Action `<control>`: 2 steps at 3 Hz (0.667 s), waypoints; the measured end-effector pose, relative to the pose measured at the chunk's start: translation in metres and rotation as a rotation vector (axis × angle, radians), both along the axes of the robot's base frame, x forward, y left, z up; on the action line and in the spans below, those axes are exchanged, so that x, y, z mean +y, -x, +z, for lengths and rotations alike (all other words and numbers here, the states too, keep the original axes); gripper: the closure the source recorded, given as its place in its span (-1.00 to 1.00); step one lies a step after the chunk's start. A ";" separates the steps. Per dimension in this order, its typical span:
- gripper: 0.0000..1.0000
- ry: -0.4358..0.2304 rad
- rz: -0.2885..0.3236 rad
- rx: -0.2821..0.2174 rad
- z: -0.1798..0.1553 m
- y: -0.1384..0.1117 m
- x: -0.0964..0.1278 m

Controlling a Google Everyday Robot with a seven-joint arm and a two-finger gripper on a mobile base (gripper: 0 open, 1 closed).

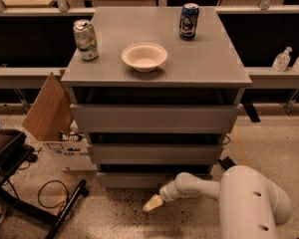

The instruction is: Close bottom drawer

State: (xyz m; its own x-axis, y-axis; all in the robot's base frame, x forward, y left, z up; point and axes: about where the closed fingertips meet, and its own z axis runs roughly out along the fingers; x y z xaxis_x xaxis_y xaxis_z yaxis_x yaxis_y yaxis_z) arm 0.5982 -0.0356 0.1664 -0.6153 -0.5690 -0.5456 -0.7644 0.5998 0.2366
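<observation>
The grey cabinet (154,118) has three drawers. The bottom drawer (139,179) is its lowest grey front, just above the floor, roughly in line with the fronts above. My gripper (152,203) is low over the floor, just in front of and a little below the bottom drawer's front, near its middle. It is apart from the front. My white arm (249,203) reaches in from the lower right.
On the cabinet top stand a green can (85,39), a white bowl (144,57) and a blue can (189,21). An open cardboard box (52,118) sits left of the cabinet. A black chair base (20,183) and a cable (52,193) lie at lower left.
</observation>
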 end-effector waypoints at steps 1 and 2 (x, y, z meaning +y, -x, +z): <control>-0.71 0.013 0.050 0.012 -0.005 -0.011 0.002; -0.24 -0.008 0.090 0.016 -0.010 -0.040 -0.001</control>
State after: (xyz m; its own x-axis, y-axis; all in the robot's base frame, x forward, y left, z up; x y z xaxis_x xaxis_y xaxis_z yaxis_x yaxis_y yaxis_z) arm 0.6379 -0.0364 0.1561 -0.5700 -0.6183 -0.5411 -0.8115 0.5265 0.2534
